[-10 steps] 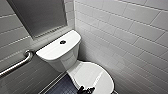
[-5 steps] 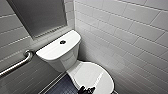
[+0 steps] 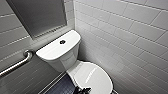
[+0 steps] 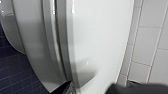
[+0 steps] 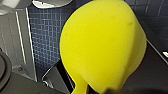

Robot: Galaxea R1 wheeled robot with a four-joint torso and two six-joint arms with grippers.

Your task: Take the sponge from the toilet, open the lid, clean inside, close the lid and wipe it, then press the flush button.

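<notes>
The white toilet (image 3: 61,58) stands in a tiled corner, with the dark flush button (image 3: 62,42) in the middle of its tank top. The lid (image 3: 93,76) lies shut over the bowl. My left gripper (image 3: 82,90) is at the lid's near edge. In the left wrist view it (image 4: 97,89) is open, with a dark finger on either side of the lid (image 4: 100,37) edge and nothing grasped. My right gripper (image 5: 100,87) is shut on the bright yellow sponge (image 5: 102,42), which bulges out of the pinch above the dark blue floor.
A metal grab bar (image 3: 17,63) runs along the left wall. White tiled wall (image 3: 130,37) stands close to the toilet's right side. Dark blue small-tiled floor (image 3: 62,87) lies left of the bowl. A dark panel (image 3: 40,15) hangs above the tank.
</notes>
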